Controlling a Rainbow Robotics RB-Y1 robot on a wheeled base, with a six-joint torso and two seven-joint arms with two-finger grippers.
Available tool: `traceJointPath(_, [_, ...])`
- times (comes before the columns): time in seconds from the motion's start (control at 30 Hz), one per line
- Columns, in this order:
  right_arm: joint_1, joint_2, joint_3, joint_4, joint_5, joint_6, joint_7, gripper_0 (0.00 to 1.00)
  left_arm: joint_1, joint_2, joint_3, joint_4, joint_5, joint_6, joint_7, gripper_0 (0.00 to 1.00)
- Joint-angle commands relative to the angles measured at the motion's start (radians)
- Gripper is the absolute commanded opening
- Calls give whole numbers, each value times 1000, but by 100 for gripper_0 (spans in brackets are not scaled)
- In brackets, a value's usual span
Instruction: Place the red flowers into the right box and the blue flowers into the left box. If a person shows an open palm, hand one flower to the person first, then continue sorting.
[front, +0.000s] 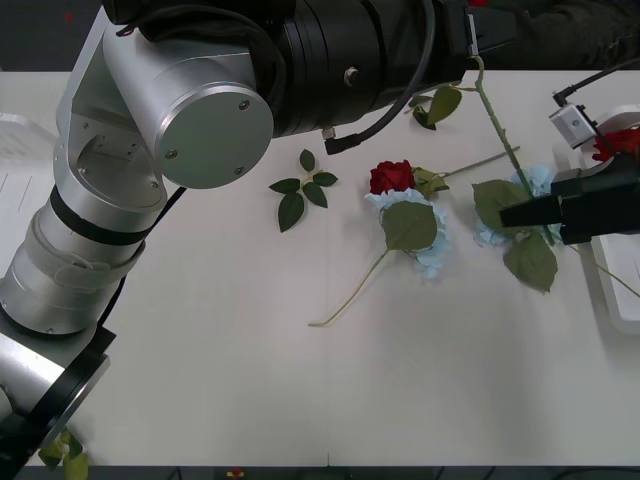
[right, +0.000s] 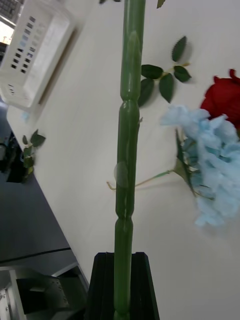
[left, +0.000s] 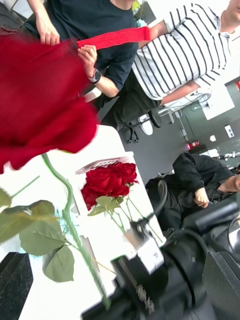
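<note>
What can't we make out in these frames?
- Left box: front view, mostly behind the left arm and cut by the edge.
- Right box: front view, cut by the edge; contents uncountable.
- Red flower in right gripper: bloom blurred, left wrist view.

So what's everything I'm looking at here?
table: one, white, under everything.
right box: one, white, the table's right edge.
left box: one, white, the table's left edge.
red roses in the right box: a bunch, number unclear.
red rose on the table: one, centre, against a blue cluster.
held red rose: one, green stem in the right gripper.
blue flowers: two, pale blue, centre and centre-right.
loose leaf sprigs: green, one left of the roses, one at the table's near-left corner.
left arm: silver and black, stretched across the far side.
right gripper: black, shut on the stem.
</note>
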Motion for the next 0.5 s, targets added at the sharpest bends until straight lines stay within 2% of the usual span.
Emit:
traceJointPath(0.03, [-39,-144,-19,51,35,19,-31,0,5,-26,-14,-13,3,-16,-37,100])
traceJointPath(0.17, [-34,-228,-24,132,42,38,-34,0,31,8,3,2,-6,-50,-28,100])
traceJointPath(0.3, [-24,-313,-25,240,95,54,-27,0,46,42,1,-3,8,-25,-35,100])
traceJointPath(0.5, [-24,-372,-25,396,223,61,-16,0,51,80,3,-17,14,181,-126,100])
